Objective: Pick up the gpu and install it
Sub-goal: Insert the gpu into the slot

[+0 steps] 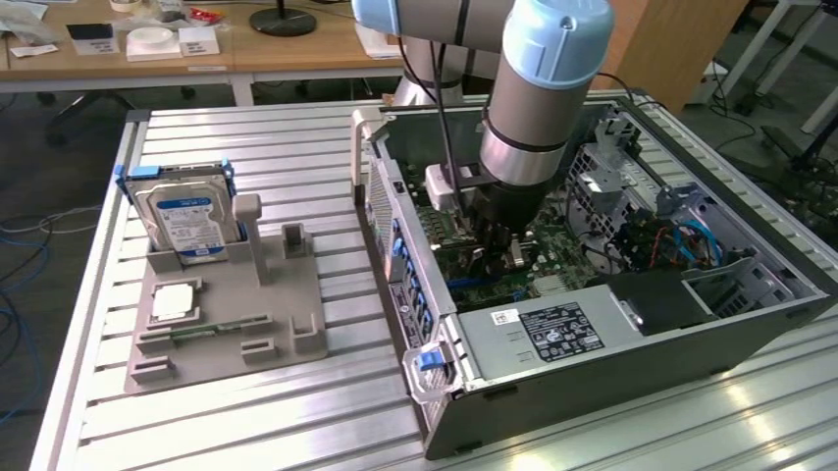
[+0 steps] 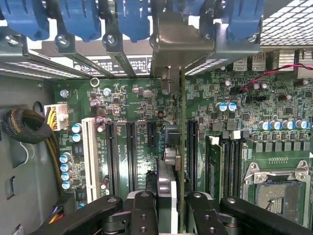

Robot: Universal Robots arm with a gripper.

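Currently the pincer [image 2: 171,203] is closed narrowly on the gpu [image 2: 182,127], with one black finger [image 2: 143,210] against each flat face. It holds the card inside the open computer case [image 1: 786,299]. The card stands on its edge, upright to the motherboard [image 2: 122,98], so the wrist view sees it as a thin green line with a darker block along one side. Its long axis runs parallel to the black expansion slots [image 2: 131,152] — from the pincer toward the case wall that carries the row of blue latches [image 2: 78,19]. The silver end bracket [image 2: 178,34] points to that wall and sits close at it, between two of the latches. The white slot [image 2: 89,152] lies on one side of the card and the processor socket [image 2: 281,191] on the other side, both well apart from it. Whether the lower edge is already inside a slot, I cannot tell.

In the exterior view the arm [image 1: 537,118] reaches down into the case, low over the board and near the grey power supply [image 1: 550,334]. The case lies on its side on the ribbed metal tabletop [image 1: 262,137]. At the exterior view's left a grey holder [image 1: 223,314] stands well apart from the case — a hard drive [image 1: 183,221] with a blue-white label is upright in it.
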